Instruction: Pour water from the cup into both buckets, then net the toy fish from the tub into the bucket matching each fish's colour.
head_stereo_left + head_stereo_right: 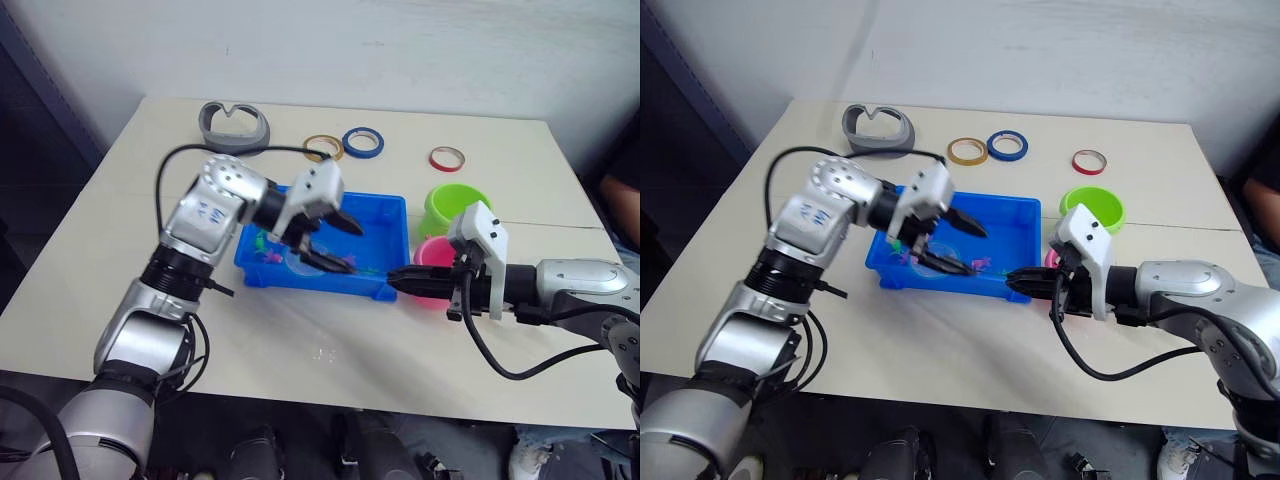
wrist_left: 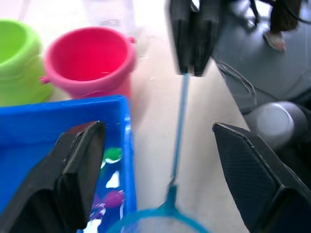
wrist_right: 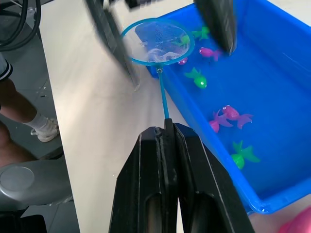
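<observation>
Pinching the net (image 3: 158,46) handle, the right end effector (image 3: 167,127) holds the hoop at the tub (image 1: 385,215) edge while the left end effector (image 1: 333,243) hovers spread, so netting is under way, I judge; next, scoop a fish (image 3: 198,78).

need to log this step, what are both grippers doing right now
Left gripper: jaws open, holding nothing, over the tub.
Right gripper: jaws closed on the net handle.
</observation>
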Available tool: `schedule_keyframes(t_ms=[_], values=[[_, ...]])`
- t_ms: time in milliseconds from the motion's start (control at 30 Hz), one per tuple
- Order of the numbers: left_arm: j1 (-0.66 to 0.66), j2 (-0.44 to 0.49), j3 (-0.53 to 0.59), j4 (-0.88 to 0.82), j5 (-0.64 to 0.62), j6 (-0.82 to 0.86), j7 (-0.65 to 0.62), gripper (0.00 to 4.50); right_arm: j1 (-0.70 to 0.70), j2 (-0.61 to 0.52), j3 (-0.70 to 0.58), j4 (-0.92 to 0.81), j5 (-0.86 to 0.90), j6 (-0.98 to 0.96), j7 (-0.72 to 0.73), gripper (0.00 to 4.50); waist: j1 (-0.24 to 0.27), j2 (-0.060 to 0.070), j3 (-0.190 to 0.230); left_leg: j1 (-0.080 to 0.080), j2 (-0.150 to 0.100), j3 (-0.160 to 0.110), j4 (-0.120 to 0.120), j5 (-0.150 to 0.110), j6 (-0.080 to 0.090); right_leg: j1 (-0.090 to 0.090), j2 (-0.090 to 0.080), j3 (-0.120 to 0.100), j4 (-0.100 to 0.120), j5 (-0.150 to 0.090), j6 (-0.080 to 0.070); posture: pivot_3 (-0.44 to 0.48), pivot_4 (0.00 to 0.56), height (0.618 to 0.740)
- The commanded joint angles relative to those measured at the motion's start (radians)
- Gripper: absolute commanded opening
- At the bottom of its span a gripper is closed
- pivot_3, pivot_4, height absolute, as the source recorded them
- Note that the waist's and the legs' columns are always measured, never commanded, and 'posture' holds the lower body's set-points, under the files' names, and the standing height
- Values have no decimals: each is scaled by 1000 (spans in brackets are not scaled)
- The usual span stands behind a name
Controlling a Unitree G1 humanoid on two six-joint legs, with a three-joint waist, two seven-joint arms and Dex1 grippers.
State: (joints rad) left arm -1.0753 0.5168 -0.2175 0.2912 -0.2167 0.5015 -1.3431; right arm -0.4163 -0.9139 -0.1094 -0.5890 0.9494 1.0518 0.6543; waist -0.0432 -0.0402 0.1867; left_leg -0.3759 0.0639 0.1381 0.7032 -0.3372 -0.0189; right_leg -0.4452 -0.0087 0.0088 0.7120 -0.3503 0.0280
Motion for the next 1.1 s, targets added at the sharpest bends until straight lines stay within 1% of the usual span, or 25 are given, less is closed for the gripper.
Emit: schedule_keyframes(t_ms=[33,100,200,300,367,433,567,733,933,1100], values=[[-23,75,111,20,-39,33,29,3596,-27,-11,-12,-29,-29,-25,-9,0,-6,0,0,0,0,0,0,0,0,0,0,0,0,0,0,0,150,693],[-19,119,151,46,-54,56,32,3596,-53,5,15,-29,-49,-22,-32,0,-8,0,0,0,0,0,0,0,-1,0,0,0,1,0,0,0,150,693],[12,199,179,89,-26,19,48,3596,-77,10,34,-22,-94,-35,-49,0,-10,0,0,0,0,0,1,1,0,0,-1,0,1,0,0,0,150,693],[47,241,190,138,-17,-10,54,3596,-97,-3,34,1,-144,-44,-57,0,-9,0,0,0,0,0,0,1,0,0,-1,-1,1,0,0,0,150,693],[79,257,182,134,-10,-30,48,3596,-111,-16,19,17,-174,-53,-58,0,-8,0,0,0,0,0,0,1,0,0,-1,-1,1,0,0,0,150,693],[112,259,180,100,-18,-31,49,3596,-105,-26,-1,25,-206,-72,-63,0,-7,0,0,0,0,0,0,0,0,0,-1,-1,1,0,0,0,150,693],[130,260,189,41,-41,4,58,3596,-74,-41,-56,27,-255,-84,-89,0,-3,0,0,-1,0,0,0,0,0,-1,-1,-1,0,0,0,0,150,693],[136,275,208,31,-52,4,60,3596,-39,-65,-100,16,-304,-94,-97,0,1,0,0,-1,0,0,0,0,0,-1,-1,-1,0,0,0,0,150,693],[146,268,195,9,-50,-8,61,3596,34,-122,-70,-4,-384,-172,-37,0,0,0,0,-1,0,0,0,0,0,-1,-1,-1,1,0,0,0,150,693],[145,257,187,5,-44,-22,66,3596,46,-139,-1,13,-479,-252,-13,0,-3,0,0,-1,0,0,0,1,0,-1,-1,-1,1,0,0,0,150,693]])
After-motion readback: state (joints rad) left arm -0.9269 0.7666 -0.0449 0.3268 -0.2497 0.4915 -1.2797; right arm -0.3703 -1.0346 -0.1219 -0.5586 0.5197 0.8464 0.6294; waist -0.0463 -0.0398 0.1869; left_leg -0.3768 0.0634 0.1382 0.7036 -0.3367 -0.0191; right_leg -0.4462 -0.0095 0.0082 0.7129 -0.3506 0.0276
